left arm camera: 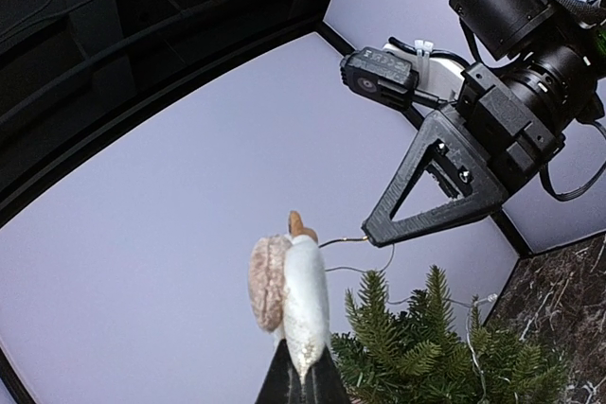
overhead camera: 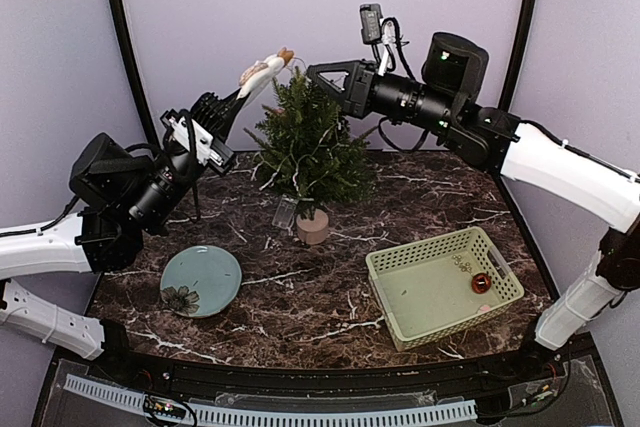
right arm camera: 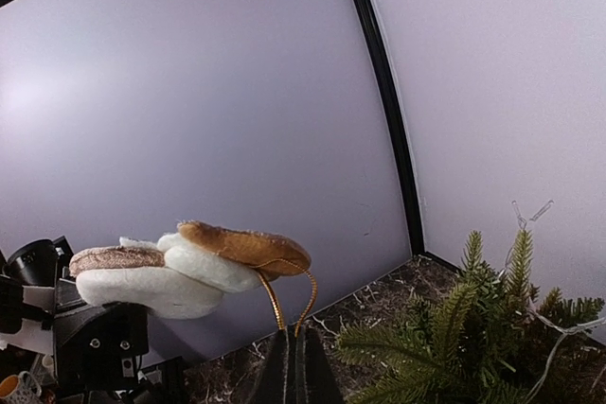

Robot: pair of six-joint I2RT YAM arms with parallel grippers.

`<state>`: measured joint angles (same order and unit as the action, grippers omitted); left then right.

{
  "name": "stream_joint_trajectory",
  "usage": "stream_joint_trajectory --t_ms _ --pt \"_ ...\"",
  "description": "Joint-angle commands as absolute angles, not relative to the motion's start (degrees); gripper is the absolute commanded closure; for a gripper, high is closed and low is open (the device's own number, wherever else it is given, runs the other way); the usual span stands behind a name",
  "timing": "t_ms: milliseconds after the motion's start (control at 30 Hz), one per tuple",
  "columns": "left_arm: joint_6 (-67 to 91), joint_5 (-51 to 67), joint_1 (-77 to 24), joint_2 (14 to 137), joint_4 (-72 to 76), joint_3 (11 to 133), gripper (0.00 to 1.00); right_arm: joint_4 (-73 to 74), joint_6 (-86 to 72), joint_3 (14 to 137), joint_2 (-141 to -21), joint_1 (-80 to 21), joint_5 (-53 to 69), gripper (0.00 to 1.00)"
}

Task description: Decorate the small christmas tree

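Ornament (overhead camera: 262,71), fuzzy white, above bushy tree (overhead camera: 310,147)

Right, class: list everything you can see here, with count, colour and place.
Tree: one, dark green, table centre, in a beige pot.
Ornament: one, white and brown, beside the treetop.
Loop: one, gold, on the ornament.
Plate: one, teal, front left.
Basket: one, pale green, front right.
Bauble: one, red, inside the basket.
Table: one, dark marble, beneath all.
Left arm: one, white and black, jaws shut on the ornament.
Right arm: one, white and black, jaws shut on the loop.
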<state>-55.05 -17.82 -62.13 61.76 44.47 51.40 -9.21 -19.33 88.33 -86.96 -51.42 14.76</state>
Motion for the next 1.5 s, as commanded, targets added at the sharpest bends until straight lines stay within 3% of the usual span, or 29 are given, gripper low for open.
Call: stream_joint_trajectory --t_ms 0,1467 --pt "-54.36 -18.06 -61.79 61.25 45.53 51.28 1.0 -10.47 -19.34 90.71 -88.08 -50.98 14.21 1.0" --pt "-50.17 -24.05 -60.83 59.42 44.17 43.92 1.0 -8.08 -19.42 91.67 -93.25 -50.02 6.27 0.97"
